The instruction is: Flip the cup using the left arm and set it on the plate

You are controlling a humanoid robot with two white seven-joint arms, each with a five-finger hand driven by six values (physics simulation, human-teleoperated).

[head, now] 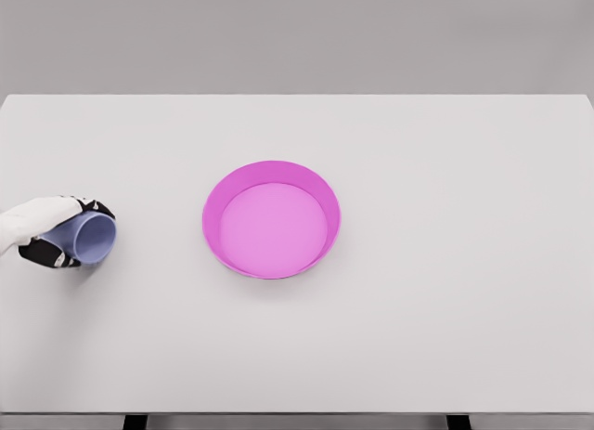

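At the left edge of the pale grey worktop (445,337), the left hand (58,232) wraps its fingers around a light blue, smooth-walled cup (88,238), held on its side with the open mouth facing right. This sideways pose looks like the middle of the flip. The round magenta plate with a raised rim (213,205) sits well apart, at mid-table, awaiting the cup.

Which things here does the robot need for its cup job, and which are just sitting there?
Needed: the left hand, the blue cup it grips, tipped sideways, and the empty pink plate.

Just there: only the white table underneath everything.
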